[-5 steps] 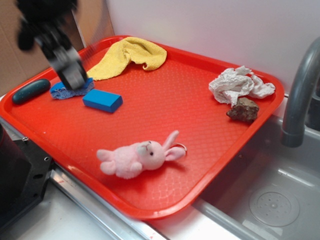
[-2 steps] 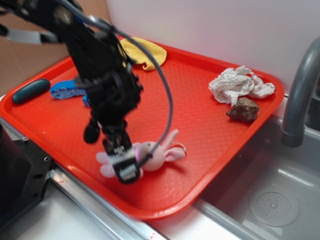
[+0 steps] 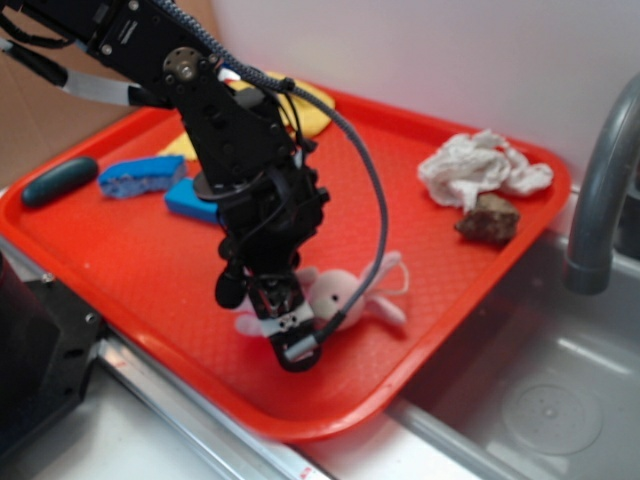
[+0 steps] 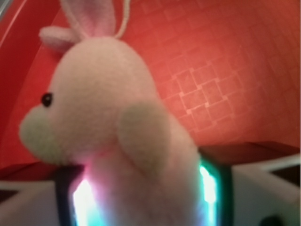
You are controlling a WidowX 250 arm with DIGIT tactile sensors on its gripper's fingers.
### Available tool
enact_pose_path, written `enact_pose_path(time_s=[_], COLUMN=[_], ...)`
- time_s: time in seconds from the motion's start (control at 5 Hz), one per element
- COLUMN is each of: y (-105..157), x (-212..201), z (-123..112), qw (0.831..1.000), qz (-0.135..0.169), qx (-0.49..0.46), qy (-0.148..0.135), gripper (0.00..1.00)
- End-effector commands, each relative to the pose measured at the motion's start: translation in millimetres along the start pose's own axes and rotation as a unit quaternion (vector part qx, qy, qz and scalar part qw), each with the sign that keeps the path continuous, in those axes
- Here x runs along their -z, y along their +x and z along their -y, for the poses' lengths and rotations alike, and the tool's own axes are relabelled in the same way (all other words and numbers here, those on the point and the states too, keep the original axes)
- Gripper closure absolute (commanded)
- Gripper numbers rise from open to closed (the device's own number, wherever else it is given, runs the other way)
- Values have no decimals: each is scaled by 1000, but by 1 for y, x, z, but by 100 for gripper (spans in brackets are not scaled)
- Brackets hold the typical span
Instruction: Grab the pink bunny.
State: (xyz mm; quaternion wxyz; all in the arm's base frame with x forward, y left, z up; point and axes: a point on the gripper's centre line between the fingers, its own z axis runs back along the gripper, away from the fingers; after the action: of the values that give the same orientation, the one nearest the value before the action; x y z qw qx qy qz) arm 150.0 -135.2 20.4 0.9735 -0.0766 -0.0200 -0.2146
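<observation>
The pink bunny [image 3: 340, 295] lies near the front edge of the red tray [image 3: 430, 270], with its ears pointing right. My gripper [image 3: 287, 330] comes down over its body from the black arm, and its fingers hide the bunny's rear half. In the wrist view the bunny [image 4: 103, 108] fills the space between my two fingers [image 4: 68, 197], its body pressed against both lit pads. The head, one dark eye and the ears stick out ahead of the gripper [image 4: 143, 197]. The gripper is shut on the bunny.
On the tray are a blue block [image 3: 188, 200], a blue cloth [image 3: 140, 175], a dark green oval piece [image 3: 60, 180], a yellow cloth [image 3: 305, 110], a crumpled white rag [image 3: 480, 165] and a brown rock [image 3: 488, 218]. A faucet [image 3: 600, 180] and a sink [image 3: 540, 400] are at the right.
The arm swung from the tray's back left to the bunny and came down over it. The fingers now hold its body, and the bunny has shifted slightly right.
</observation>
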Motion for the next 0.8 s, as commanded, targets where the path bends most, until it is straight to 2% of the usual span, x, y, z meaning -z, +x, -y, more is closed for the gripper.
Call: enact_pose_path(time_s=[0.0,0.2,0.4,0.6], y=[-51,-75,-76,-63], x=[-100,-157,-213,-241], z=[-35,-57,-100,-119], qw=[988,960,949,951], qz=[36,53,89,90], qx=[-143,-261,-283,-279], qy=[45,91,107,99], gripper=[100,100,100,100])
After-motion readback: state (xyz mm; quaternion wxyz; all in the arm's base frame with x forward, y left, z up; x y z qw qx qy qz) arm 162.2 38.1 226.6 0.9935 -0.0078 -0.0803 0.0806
